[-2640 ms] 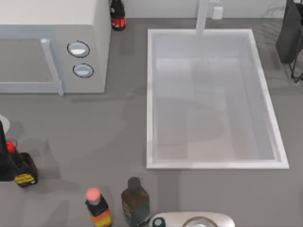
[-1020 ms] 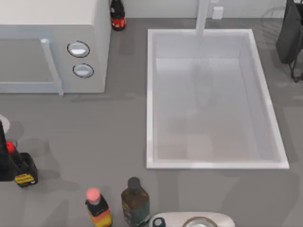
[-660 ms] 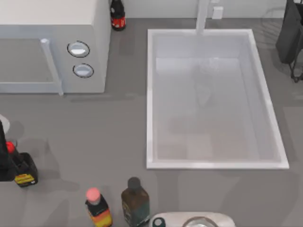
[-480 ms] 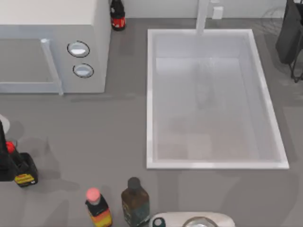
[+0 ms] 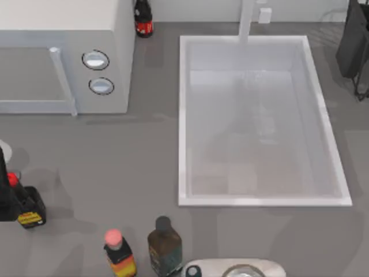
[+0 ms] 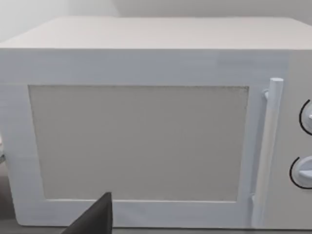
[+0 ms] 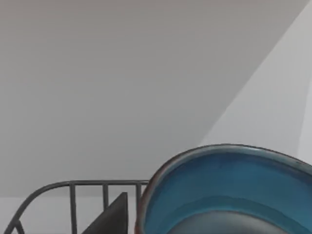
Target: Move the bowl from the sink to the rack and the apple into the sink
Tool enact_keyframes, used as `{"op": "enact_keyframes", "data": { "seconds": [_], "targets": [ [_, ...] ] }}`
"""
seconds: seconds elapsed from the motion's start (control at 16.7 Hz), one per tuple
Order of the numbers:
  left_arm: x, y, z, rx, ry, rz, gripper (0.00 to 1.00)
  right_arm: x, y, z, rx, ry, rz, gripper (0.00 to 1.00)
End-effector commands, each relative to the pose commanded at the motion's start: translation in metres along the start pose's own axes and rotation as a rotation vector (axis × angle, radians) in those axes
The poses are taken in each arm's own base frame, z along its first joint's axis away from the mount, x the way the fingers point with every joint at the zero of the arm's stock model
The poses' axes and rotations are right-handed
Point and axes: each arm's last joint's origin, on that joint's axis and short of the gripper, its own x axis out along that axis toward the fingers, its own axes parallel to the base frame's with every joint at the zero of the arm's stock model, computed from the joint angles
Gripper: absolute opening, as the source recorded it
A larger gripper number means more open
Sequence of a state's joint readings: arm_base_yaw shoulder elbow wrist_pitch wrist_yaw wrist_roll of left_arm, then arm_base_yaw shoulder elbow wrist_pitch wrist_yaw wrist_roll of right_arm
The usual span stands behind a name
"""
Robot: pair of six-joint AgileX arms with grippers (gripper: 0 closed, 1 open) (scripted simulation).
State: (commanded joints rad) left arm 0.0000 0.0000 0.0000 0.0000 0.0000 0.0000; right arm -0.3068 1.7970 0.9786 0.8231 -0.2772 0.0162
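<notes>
The bowl is cut off by the right wrist view's frame, so only part of its blue inside and thin red rim can be seen; it sits tilted, its opening facing the camera, close beside the dark wire rack. A dark wedge at the frame edge beside the bowl is too partial to name, and whether the right tool is spread or pinching the bowl cannot be told. In the top view the rack is a dark shape at the far right edge, mostly out of frame. The sink lies right of centre on the grey bench, its long axis running from near to far, tap at the far end; its basin holds nothing. The left arm sits at the top view's left edge, partly cut off beside a bottle; I cannot tell how its tool is set. The left wrist view faces the white microwave, its knobs cut by the frame. Two more bottles stand at the near edge.
</notes>
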Motion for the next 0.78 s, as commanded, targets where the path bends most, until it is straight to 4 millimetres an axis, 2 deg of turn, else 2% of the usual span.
{"op": "enact_keyframes", "data": {
  "seconds": [0.42, 0.6, 0.78],
  "targets": [
    [0.0, 0.0, 0.0, 0.0, 0.0, 0.0, 1.0, -0.002, 0.001, -0.001, 0.001, 0.011, 0.0, 1.0],
    [0.0, 0.0, 0.0, 0.0, 0.0, 0.0, 1.0, -0.02, 0.016, -0.003, 0.009, 0.077, 0.013, 1.0],
    [0.0, 0.0, 0.0, 0.0, 0.0, 0.0, 1.0, -0.052, 0.038, 0.001, 0.017, 0.138, 0.032, 1.0]
  ]
}}
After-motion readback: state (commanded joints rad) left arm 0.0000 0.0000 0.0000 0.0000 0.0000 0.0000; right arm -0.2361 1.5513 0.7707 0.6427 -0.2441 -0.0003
